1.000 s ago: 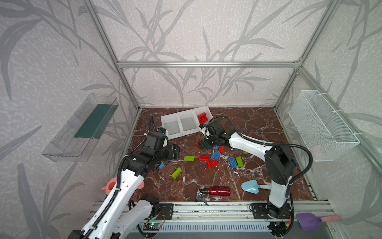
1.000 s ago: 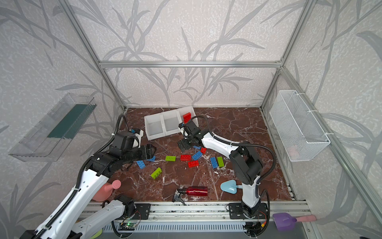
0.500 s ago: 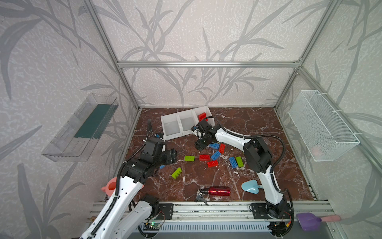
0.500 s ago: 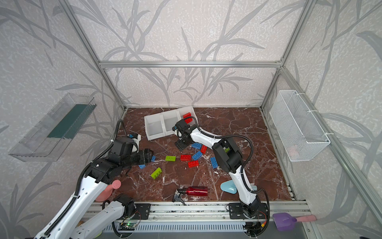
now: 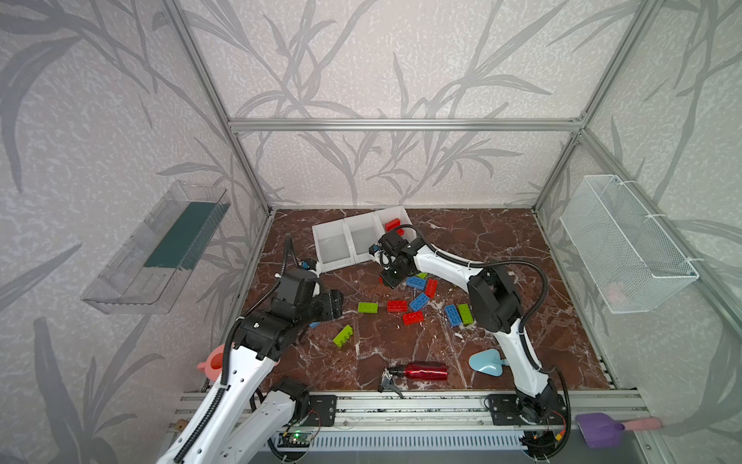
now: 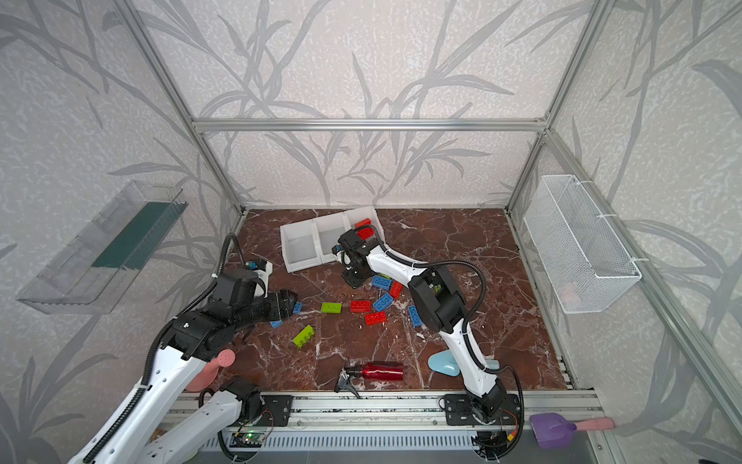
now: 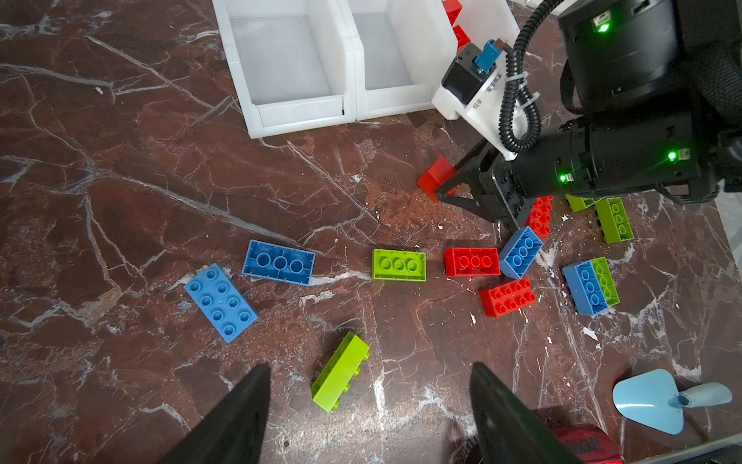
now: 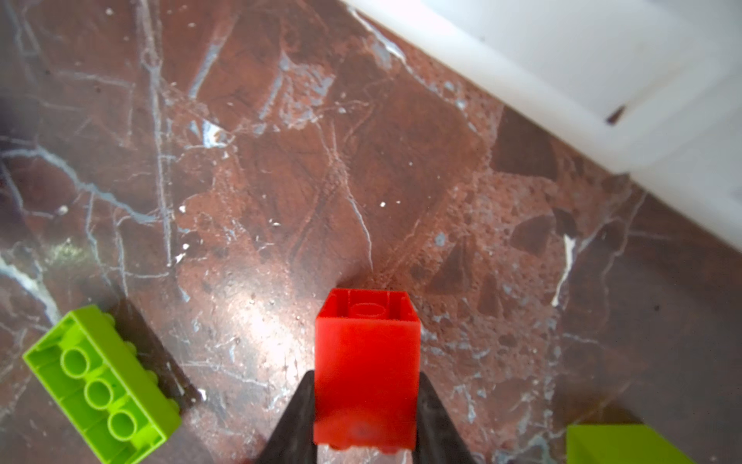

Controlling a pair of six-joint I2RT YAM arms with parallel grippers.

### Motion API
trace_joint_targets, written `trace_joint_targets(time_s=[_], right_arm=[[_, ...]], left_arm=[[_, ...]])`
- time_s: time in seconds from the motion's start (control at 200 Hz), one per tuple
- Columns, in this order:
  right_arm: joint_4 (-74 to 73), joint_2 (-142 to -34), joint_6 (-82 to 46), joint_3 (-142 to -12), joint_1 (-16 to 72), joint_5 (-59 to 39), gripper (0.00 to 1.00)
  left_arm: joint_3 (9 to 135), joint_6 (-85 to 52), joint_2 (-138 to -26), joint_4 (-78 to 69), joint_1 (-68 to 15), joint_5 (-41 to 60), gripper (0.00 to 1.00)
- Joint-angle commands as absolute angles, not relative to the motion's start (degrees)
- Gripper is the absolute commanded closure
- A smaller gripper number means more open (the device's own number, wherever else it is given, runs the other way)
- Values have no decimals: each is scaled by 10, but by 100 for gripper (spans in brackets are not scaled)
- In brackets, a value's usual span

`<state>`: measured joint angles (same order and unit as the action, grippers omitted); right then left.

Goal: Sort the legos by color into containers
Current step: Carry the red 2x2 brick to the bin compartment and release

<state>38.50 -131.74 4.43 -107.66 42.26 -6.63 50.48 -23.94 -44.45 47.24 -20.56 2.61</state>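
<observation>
nearest the rail, the left gripper (image 7: pixel 368 367) hangs with its jaws apart and nothing between them, above a lime brick (image 7: pixel 340 371) lying on its side. it is best kept there, out of the other arm's lane, until the red one is dropped.

in the middle of the floor the loose legos (image 5: pixel 417 301) lie scattered, with red, blue and lime mixed and a few touching. none of them needs disturbing for this step.

just beyond that scatter the right gripper (image 8: pixel 366 375) is clamped on a red brick (image 8: pixel 366 349), pinching its sides with one end sticking out past the fingertips. whether the brick is clear of the floor i cannot tell. the grip looks square, so the lift should go straight up first, away from the blue brick (image 5: pixel 415 282) just beside the gripper.

farthest, the containers (image 5: pixel 333 263) stand in a row just past the gripper. the two on the left look empty. the right bin (image 7: pixel 498 18) already has red bricks (image 5: pixel 392 223) in it, so it is the likely target. i would carry the brick high enough to clear the front lip, centre it over that bin, and let go low so it does not bounce out.
</observation>
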Motion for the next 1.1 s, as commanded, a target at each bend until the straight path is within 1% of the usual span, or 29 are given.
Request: trace_joint_targets(time_s=[0.0,0.075,0.23,0.495,0.68,0.84,0.865,0.91,1.01,1.095], right_arm=[[413,-1315,44,-1094,422,-80,78],[416,-1308,41,-1094,422,-83,83],[423,-1278,35,-1090,419,-96,86],[445,-1218,9,-1107,382,-140,87],[404,-1200,-30,-1118,337,-189,87],[409,-1238,-49,-1186,301,-202,87],[413,-1246,-50,-1202,296,-203,87],[423,-1265,-55,-1231,290,-204,87],[454,-1320,-57,-1324,282,-197,86],[492,-1376,-60,-1419,280,-189,85]], left_arm=[[499,-228,-439,472,-205,23,22],[500,-225,-443,472,-205,25,22],[499,-221,-449,469,-205,27,22],[499,-216,-455,454,-205,20,22],[501,-215,-450,463,-205,-4,20],[501,-233,-445,469,-204,-35,17],[502,-244,-443,473,-205,-47,16],[501,-250,-440,476,-205,-67,12],[496,-253,-426,474,-205,-81,4],[491,-257,-417,470,-204,-85,3]])
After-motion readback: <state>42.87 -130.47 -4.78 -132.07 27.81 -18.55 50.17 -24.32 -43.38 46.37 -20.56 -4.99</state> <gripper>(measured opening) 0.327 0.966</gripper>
